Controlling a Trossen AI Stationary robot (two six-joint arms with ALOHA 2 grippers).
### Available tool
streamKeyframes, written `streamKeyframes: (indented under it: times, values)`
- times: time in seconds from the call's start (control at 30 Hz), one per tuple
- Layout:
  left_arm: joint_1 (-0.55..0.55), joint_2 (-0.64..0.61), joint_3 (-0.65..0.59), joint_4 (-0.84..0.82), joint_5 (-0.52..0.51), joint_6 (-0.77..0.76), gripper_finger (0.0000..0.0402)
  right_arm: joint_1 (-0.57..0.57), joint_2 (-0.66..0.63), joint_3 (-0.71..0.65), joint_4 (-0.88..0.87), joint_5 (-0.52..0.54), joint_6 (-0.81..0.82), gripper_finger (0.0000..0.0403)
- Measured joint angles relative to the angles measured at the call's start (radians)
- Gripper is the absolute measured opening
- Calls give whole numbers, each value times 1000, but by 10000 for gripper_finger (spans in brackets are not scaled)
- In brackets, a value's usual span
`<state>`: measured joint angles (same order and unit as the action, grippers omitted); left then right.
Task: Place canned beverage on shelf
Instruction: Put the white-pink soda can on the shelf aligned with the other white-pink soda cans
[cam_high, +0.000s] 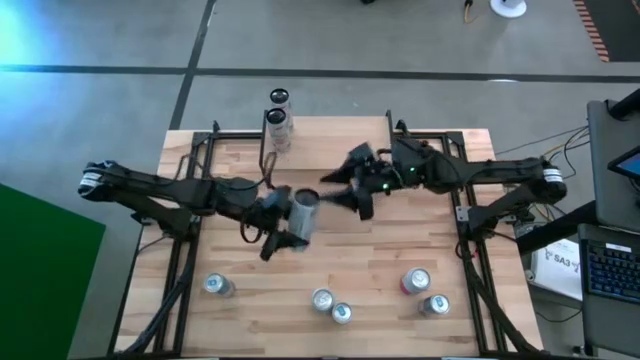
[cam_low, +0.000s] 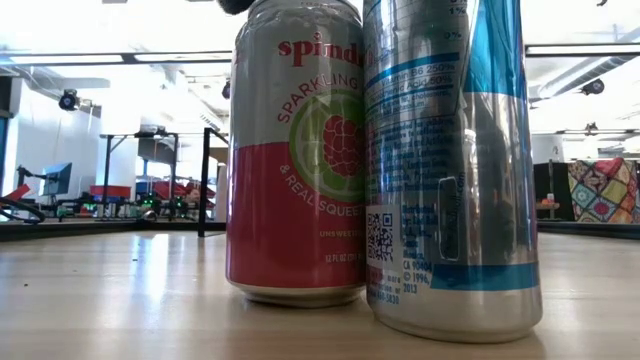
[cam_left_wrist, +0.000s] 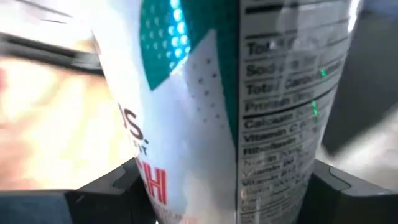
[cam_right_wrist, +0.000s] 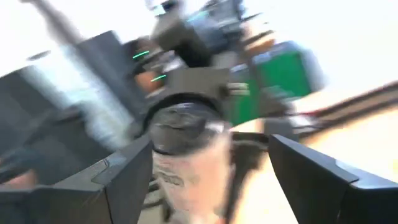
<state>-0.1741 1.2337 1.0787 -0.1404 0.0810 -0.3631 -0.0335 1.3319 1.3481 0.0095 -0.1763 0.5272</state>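
Note:
My left gripper (cam_high: 286, 226) is shut on a silver can with teal and red print (cam_high: 303, 212) above the middle of the table; the can fills the left wrist view (cam_left_wrist: 217, 106). My right gripper (cam_high: 338, 194) is open just right of it, its fingers (cam_right_wrist: 127, 171) standing on either side of the can's top end (cam_right_wrist: 183, 124); I cannot tell whether they touch it. Two cans (cam_high: 277, 125) stand on the shelf at the table's far edge beside thin black wires (cam_high: 268, 160). My left gripper pinches the can's side wall (cam_left_wrist: 186, 186) between its two fingers (cam_left_wrist: 106, 186), which lie across the can. The can is lifted clear of the table and tilted, its top end toward my right gripper.
Several loose cans stand along the near edge: one at the left (cam_high: 218, 286), two in the middle (cam_high: 322, 299), two at the right (cam_high: 416, 281). A pink-and-green can (cam_low: 295, 150) and a silver-blue can (cam_low: 450, 160) fill the low view. Black frame rails (cam_high: 185, 160) flank the tabletop.

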Motion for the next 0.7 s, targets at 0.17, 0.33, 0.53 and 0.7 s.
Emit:
streamKeyframes:
  times: [0.17,0.33,0.53,0.7]
  values:
    - [-6,-60,1,-155,-403,-36,247,27,-43,-1,-47,291,17,305]
    - [-9,-79,1,-266,-646,-74,247,37,7,-1,-16,364,102,315]
    - [-8,-54,0,-333,-777,-96,247,50,139,28,84,362,71,324]
    - [-8,-38,0,-334,-801,-96,247,47,243,116,75,394,-31,333]
